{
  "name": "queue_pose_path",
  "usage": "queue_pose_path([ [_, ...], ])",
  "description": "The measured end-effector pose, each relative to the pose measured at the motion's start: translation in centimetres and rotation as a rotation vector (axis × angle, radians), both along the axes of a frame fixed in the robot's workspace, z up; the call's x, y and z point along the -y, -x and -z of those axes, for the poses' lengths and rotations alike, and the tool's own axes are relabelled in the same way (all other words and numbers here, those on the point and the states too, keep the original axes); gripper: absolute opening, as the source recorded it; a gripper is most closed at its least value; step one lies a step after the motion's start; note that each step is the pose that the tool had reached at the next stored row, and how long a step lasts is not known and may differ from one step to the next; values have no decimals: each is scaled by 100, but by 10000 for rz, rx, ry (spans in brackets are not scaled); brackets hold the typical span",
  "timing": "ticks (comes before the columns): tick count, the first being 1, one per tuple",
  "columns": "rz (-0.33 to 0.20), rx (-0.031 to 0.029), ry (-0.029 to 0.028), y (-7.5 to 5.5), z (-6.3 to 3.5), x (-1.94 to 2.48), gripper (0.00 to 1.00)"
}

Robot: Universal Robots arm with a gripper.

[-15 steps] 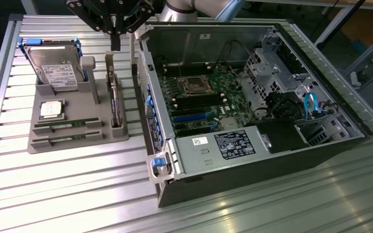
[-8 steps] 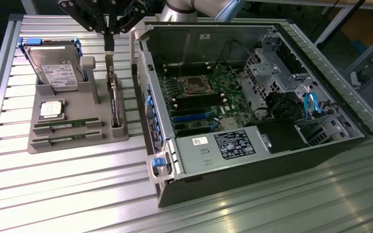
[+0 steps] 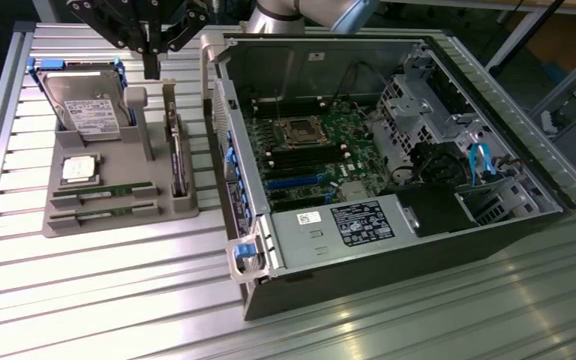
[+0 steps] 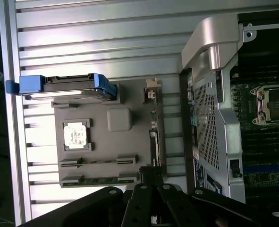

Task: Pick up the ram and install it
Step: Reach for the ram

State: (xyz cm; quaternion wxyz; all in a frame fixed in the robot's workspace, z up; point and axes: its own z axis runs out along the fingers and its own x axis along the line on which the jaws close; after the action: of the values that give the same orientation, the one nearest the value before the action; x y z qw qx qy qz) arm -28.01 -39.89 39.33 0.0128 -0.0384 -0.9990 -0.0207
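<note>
Two green ram sticks lie in slots at the near end of a grey holder [image 3: 163,214]: one ram [image 3: 103,193] and a second ram [image 3: 101,217] beside it. In the wrist view one ram [image 4: 101,179] shows green in its slot. My gripper [image 3: 153,71] hangs high over the holder's far end, between the hard drive [image 3: 86,109] and the computer case, well away from the ram. Its black fingers are shut together with nothing in them. In the wrist view the gripper [image 4: 148,174] points down over the holder's edge by the expansion card [image 4: 154,137].
The holder also carries a silver processor chip [image 3: 80,169] and an upright dark expansion card [image 3: 176,161]. On the exterior view's right the open computer case [image 3: 468,225] lies on its side, exposing the motherboard [image 3: 313,161] and processor socket [image 3: 300,132]. The slatted metal table [image 3: 98,300] runs underneath.
</note>
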Motion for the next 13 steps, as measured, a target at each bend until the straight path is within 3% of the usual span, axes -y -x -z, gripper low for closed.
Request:
queue_pose_path([
  [13,-1,-110,0,278,1,0,10],
])
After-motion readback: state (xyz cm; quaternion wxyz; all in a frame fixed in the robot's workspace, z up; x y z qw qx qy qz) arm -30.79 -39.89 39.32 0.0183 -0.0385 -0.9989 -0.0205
